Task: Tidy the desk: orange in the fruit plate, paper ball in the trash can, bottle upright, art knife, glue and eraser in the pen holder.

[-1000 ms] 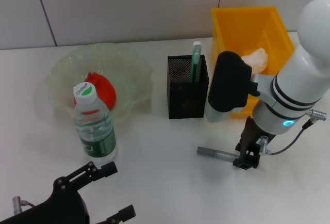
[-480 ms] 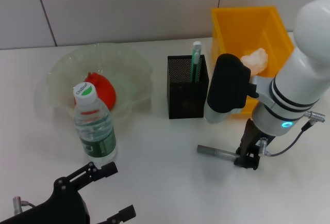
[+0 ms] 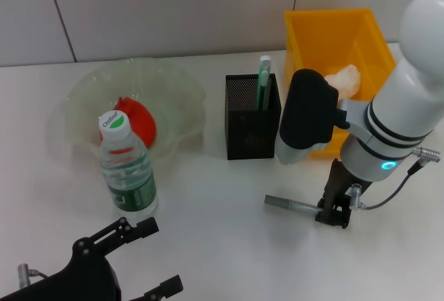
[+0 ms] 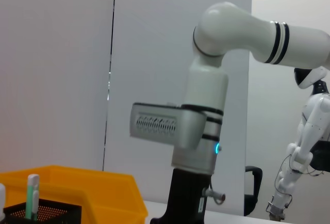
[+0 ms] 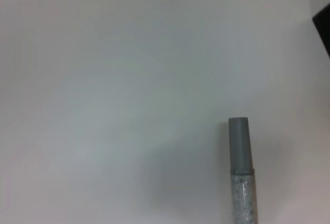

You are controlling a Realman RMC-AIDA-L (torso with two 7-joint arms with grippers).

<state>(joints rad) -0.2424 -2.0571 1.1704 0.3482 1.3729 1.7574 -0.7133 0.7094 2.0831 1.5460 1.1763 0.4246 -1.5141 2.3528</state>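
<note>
head view: right gripper [image 3: 331, 216] is down on the white desk [image 3: 229, 245] at the pale end of the slender grey glue stick [image 3: 290, 205], which lies flat in front of the tall black mesh pen holder [image 3: 252, 116]; can't tell if its fingers are closed on it. green art knife [image 3: 263, 81] stands in the holder, red-orange orange [image 3: 138, 122] sits in the pale green wavy glass fruit plate [image 3: 173, 86], clear water bottle w/ green label [image 3: 127, 171] stands upright just in front, and a white paper ball [image 3: 344, 80] lies in the yellow plastic trash can [image 3: 326, 30]. left gripper [image 3: 132, 256] is parked low at the near edge, fingers spread wide, holding nothing.
</note>
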